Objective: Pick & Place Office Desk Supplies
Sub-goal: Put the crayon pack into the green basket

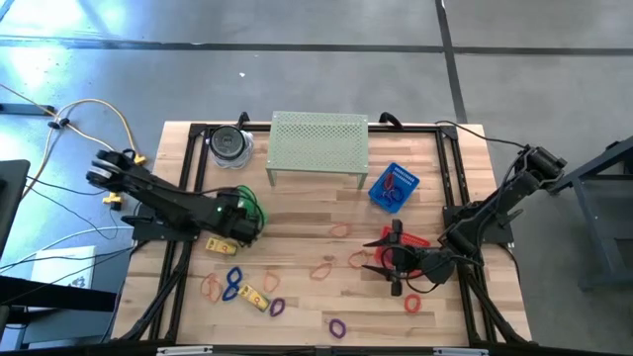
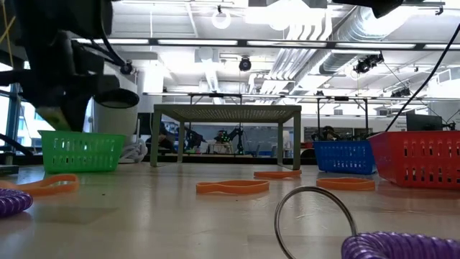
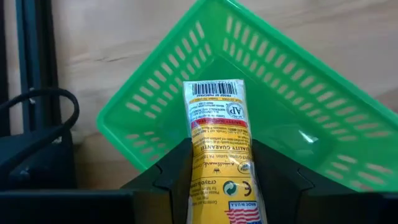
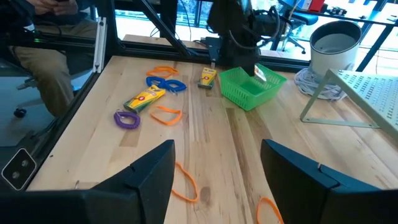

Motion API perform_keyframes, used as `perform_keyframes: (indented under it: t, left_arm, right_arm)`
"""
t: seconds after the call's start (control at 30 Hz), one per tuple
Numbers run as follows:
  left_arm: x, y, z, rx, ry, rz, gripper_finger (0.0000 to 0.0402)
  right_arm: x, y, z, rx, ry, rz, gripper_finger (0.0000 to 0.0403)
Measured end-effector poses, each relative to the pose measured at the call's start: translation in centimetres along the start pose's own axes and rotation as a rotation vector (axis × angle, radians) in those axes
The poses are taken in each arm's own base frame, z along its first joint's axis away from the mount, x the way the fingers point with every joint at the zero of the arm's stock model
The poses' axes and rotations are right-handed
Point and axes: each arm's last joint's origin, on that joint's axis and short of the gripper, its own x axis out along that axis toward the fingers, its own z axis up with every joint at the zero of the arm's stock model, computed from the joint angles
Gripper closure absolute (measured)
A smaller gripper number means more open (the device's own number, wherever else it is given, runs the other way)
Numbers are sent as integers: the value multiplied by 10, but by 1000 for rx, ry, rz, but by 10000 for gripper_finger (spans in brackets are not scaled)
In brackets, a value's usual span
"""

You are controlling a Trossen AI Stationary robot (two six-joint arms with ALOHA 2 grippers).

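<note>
With release pending: left pincer [image 3: 217, 180] grips yellow crayon box [image 3: 219, 146] over green basket [image 3: 273, 93].
Tip: lower first, then let go.
Right pincer [image 4: 217, 171]: open, waiting over bench [image 4: 249, 143].

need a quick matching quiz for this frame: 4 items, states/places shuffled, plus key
1. yellow pack
2. blue basket
3. jar
4. right gripper

a. beside the stand, on the right arm's side
b. open, empty, by the red basket
c. clamped in the left gripper, over the green basket
d. beside the stand, on the left arm's side

Pairs: 1-c, 2-a, 3-d, 4-b
</note>
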Motion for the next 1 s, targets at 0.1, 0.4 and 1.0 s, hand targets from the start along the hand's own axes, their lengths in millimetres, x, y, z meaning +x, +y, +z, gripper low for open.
perform_keyframes:
  t: [0.1,0.4,1.0]
  left_arm:
    - [6,-2,4,-34,-1,36,264]
    - [15,-4,14,-2,3,80,264]
    - [15,-5,14,20,-21,61,264]
  right_arm:
    - [0,0,0,0,0,0,176]
    - [0,0,0,1,-1,0,176]
    - [0,0,0,28,0,3,176]
